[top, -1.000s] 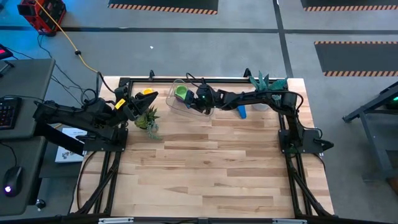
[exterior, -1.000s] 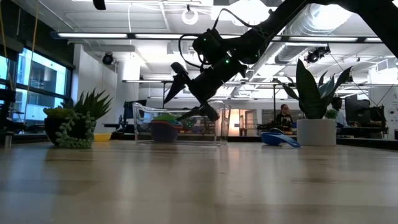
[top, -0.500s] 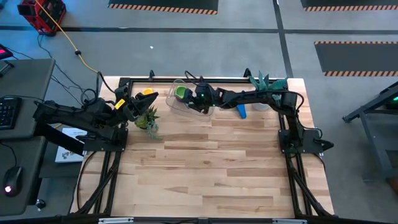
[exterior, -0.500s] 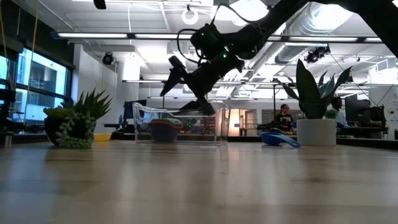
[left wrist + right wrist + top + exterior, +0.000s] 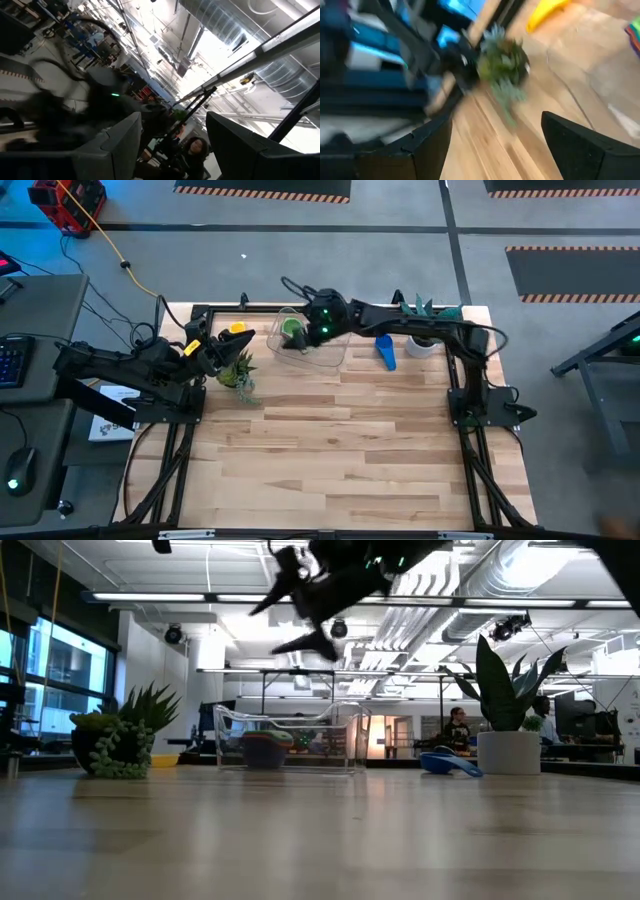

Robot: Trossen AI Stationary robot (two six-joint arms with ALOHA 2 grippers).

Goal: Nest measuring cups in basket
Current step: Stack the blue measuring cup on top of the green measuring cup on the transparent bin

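Right tool [image 5: 300,600] hangs high over the clear basket [image 5: 330,355], spread wide and holding nothing. Stacked cups [image 5: 264,748] sit inside the basket. One blue cup [image 5: 385,352] lies on the table [image 5: 340,450] just beside the basket, toward the right arm's side, handle pointing at the table's front. Left tool [image 5: 222,350], also wide, waits high up, on the front side of the yellow cup [image 5: 236,329].

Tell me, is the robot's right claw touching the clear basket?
Apart. The low view shows the right gripper open, high above the basket, with room background visible between them.
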